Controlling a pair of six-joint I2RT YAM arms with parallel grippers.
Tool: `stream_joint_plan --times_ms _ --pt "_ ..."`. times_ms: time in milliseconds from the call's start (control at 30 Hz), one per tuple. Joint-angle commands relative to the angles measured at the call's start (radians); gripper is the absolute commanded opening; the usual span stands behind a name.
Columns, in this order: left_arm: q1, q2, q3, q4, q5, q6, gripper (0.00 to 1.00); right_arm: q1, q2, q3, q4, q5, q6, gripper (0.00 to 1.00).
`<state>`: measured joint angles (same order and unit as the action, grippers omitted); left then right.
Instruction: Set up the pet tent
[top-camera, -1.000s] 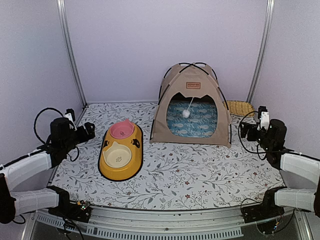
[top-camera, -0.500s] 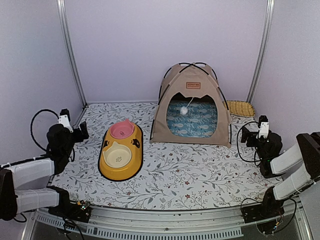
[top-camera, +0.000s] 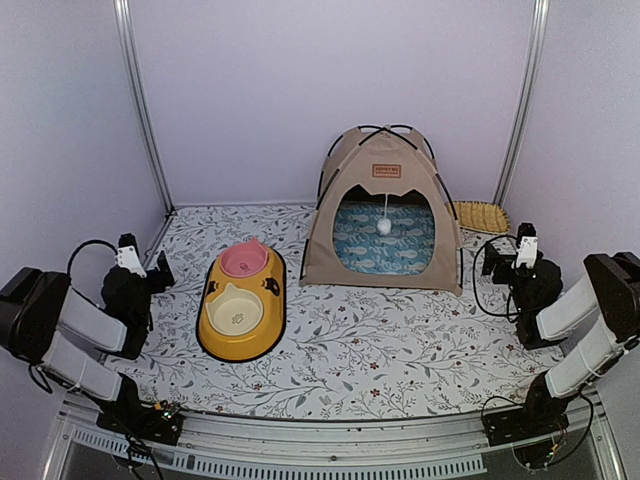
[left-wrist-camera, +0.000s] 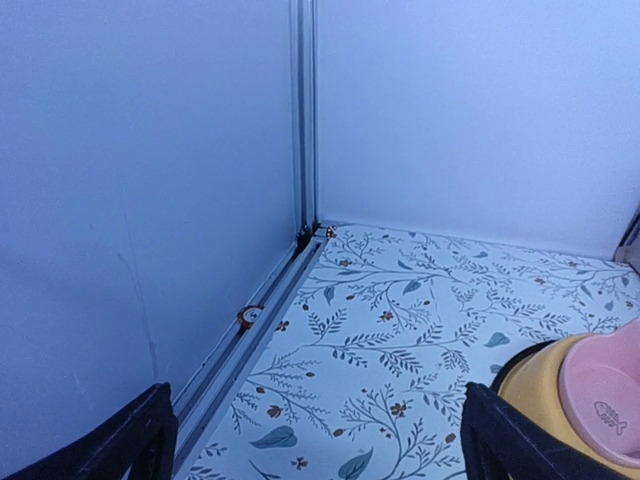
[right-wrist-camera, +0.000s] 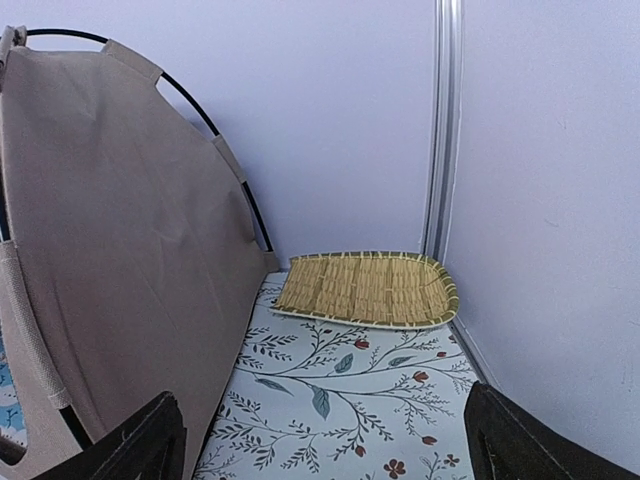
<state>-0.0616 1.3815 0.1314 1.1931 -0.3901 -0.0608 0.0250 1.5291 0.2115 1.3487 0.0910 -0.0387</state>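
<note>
Enclosure: three plain walls, pale lilac-white, matt finish. The back wall meets the left wall and the right wall at the two rear corners. Each corner carries a slim aluminium post, the left upright and the right upright. From overhead both appear to lean slightly outward.

The counter is covered in a white sheet printed with grey-green leafy sprigs and small red-brown flowers. A metal channel runs along the foot of the left wall. A ribbed metal rail edges the near side.

Light is even and cool, and shadows are soft.
</note>
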Motion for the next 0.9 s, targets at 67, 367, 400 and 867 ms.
stream_joint_plan --times_ms 67,367,400,867 --pt "0.009 0.146 -0.032 0.355 0.13 0.064 0.99 -0.005 0.004 0.014 -0.026 0.027 0.015 0.99" --pt "0.011 0.162 0.102 0.118 0.13 0.071 1.0 -0.005 0.005 0.014 -0.027 0.027 0.014 0.99" --pt "0.011 0.17 0.103 0.131 0.129 0.073 0.99 -0.005 0.006 0.014 -0.026 0.028 0.014 0.99" --pt "0.009 0.174 0.1 0.149 0.131 0.076 0.99 -0.006 0.007 0.014 -0.025 0.027 0.015 0.99"
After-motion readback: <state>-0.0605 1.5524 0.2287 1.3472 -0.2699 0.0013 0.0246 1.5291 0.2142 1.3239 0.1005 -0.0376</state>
